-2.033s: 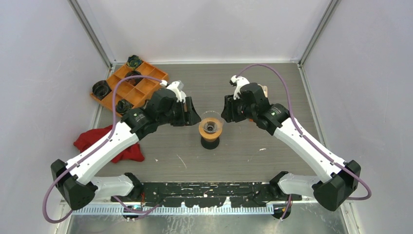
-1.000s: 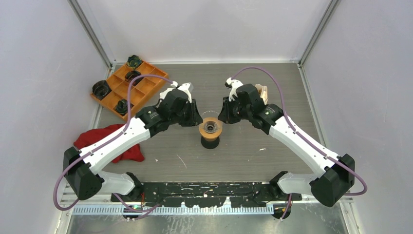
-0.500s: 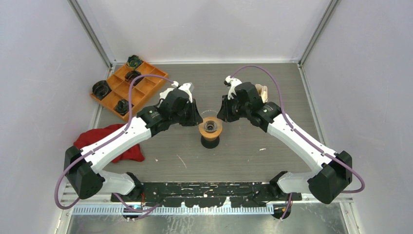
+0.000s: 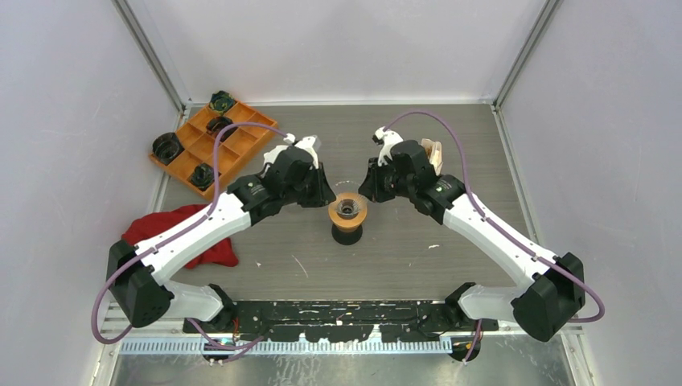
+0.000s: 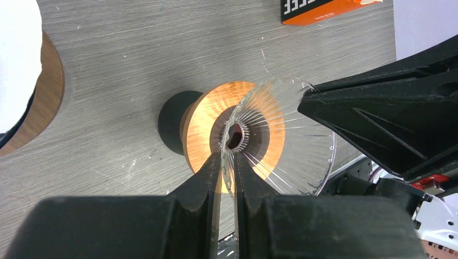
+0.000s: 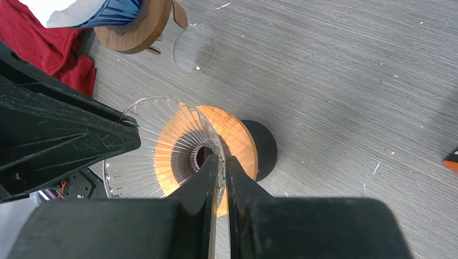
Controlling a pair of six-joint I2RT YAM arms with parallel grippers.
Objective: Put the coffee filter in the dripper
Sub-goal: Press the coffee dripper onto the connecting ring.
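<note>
- Top external view, far left: an orange tray [image 4: 233, 145] of black parts sits at the back of the grey table [image 4: 402, 257], with a red cloth [image 4: 181, 237] nearer the front.
- Left wrist view: the left gripper [image 5: 227, 162] has its jaws narrowed onto the thin clear rim of the dripper [image 5: 270, 129], one finger on each side of the glass.
- Centre: the dripper, a ribbed glass cone above an orange collar and black base, sits between both arms.
- Right wrist view: the right gripper [image 6: 219, 162] pinches the opposite rim the same way.
- The coffee filter [image 6: 70, 11], white paper, rests in a blue cone [image 6: 116, 11] on a wooden stand [image 6: 140, 27] beside the cloth, apart from the dripper.
</note>
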